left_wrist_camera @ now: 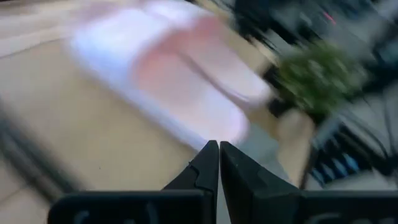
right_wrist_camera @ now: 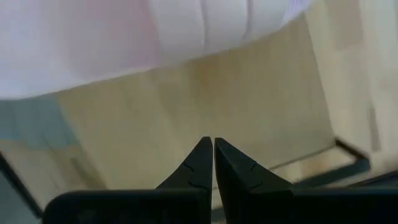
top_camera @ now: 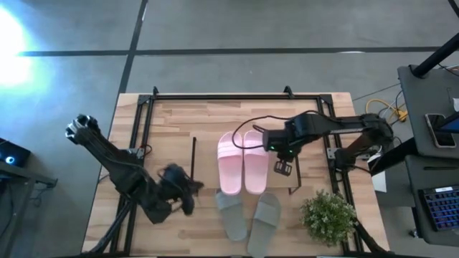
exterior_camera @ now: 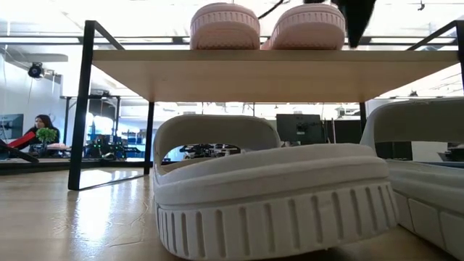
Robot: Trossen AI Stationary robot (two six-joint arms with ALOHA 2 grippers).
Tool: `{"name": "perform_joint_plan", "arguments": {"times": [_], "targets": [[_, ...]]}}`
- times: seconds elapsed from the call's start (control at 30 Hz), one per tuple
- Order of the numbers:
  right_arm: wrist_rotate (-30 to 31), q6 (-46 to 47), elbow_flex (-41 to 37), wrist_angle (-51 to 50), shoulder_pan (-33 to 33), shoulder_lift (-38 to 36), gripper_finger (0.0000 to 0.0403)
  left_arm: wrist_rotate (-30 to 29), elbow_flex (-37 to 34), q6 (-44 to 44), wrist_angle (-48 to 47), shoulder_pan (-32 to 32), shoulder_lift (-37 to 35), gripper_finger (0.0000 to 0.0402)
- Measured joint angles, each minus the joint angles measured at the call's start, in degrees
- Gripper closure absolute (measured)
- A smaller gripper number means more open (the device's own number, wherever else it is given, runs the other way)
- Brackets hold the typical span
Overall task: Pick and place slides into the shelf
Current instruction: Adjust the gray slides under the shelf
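Wooden plank shelf (exterior_camera: 275,76), ribbed foam slides (exterior_camera: 272,199)

pink slides (top_camera: 242,163): pair side by side, flat on shelf (top_camera: 208,143) plank top | grey-green slides (top_camera: 247,215): two on table before shelf, toes angled apart

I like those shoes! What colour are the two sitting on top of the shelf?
Pale pink slides, clearest in the high view.
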Motion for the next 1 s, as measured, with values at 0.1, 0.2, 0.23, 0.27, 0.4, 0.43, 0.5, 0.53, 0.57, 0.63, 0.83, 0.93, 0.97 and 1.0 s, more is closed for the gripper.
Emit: {"name": "perform_joint_plan", "arguments": {"times": [0.1,0.2,0.23,0.27,0.4,0.43,0.5,0.53,0.57,0.63,0.83,0.93,0.97,1.0], "targets": [[-0.06,6.11,0.0,0.06,3.82,-2.9,0.0392,5.69,0.06,15.89,12.0,-0.14,3.31,0.0401],[-0.13,15.29,0.0,0.15,8.95,-5.41,0.0392,12.02,0.53,25.85,19.38,-0.26,6.77,0.0401],[-0.13,18.8,0.02,0.29,10.83,-5.8,0.0392,13.46,0.52,26.6,19.24,-0.26,7.58,0.0401],[-0.11,22.2,-0.02,0.56,12.8,-6.12,0.0392,14.86,0.34,26.58,18.81,-0.26,8.22,0.0401],[0.15,33.27,-0.73,2.65,20.5,-6.38,0.0392,19.79,-0.98,22.22,16.53,-0.24,10.04,0.0401],[0.62,35.28,-0.78,3.19,22.15,-6.01,0.0392,21.24,-1.23,21.43,16.68,-0.25,10.53,0.0401],[1.51,37.95,-0.98,4.66,25.2,-5.01,0.0392,24.17,-1.59,19.53,17.77,-0.35,11.36,0.0401],[1.88,38.85,-0.99,5.65,26.37,-4.55,0.0392,25.42,-1.66,18.24,18.52,-0.47,11.7,0.0401],[2.15,39.65,-1.03,6.65,27.39,-4.01,0.0392,26.17,-1.72,16.48,19.49,-0.68,12.05,0.0401],[2.43,41.15,-1.03,8.98,29.35,-3.02,0.0392,26.01,-1.77,13.99,21.62,-1.44,13.24,0.0401],[4.18,41.93,-1.07,16.19,36.39,-0.12,0.0392,17.5,0.56,13.46,26.87,-5.41,19.31,0.0401],[8.27,41.87,-1.07,17.39,40.23,1.83,0.0392,12.0,3.22,13.48,26.37,-7.25,24.52,0.0401],[9.81,41.86,-1.07,17.39,41.47,2.61,0.0392,10.74,4.36,13.61,26.04,-7.58,26.57,0.0401],[11.12,41.86,-1.07,17.5,42.47,3.38,0.0392,9.93,5.55,13.86,25.5,-7.78,28.43,0.0401]]}}
